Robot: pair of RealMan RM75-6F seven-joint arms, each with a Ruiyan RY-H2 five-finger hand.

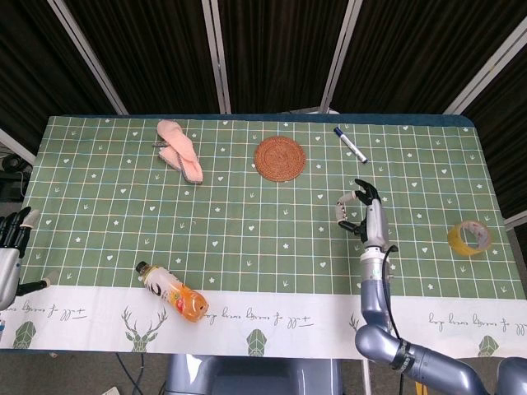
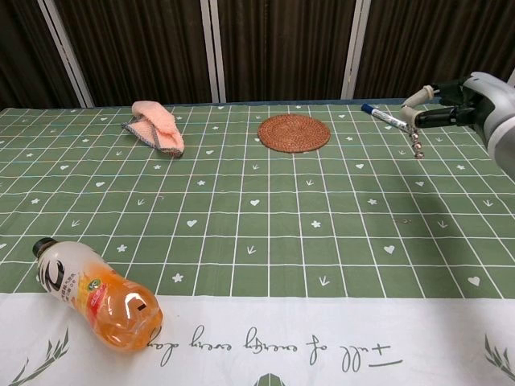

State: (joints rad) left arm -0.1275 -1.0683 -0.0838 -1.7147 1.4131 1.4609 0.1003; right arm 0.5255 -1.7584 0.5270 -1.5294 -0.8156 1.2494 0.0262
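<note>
Head view: right hand [image 1: 368, 216] raised above the green checked tablecloth [image 1: 247, 206], turned edge-on, fingers apart and lightly curved, thumb standing off to its 9 o'clock; a small string of beads held. Blue-capped marker [image 1: 350, 144] lies flat near the far edge, at the hand's 12 o'clock, apart from it. Chest view puts the right hand [image 2: 460, 96] at the frame's right edge, fingertips just beside the marker [image 2: 385, 117] but not touching it as far as can be told. Round woven coaster [image 1: 279, 158] sits at 10 o'clock from the hand, just beside the marker's 8 o'clock side. Roll of yellow tape [image 1: 468, 237] lies at the hand's 3 o'clock, near the table's right edge. Pink cloth [image 1: 179, 150] lies crumpled well off at 10 o'clock, past the coaster. Orange drink bottle [image 1: 172, 291] lies on its side at 8 o'clock, across the white border strip. Left hand [image 1: 10, 251] hangs at the far left edge, off the table, fingers spread, empty.
</note>
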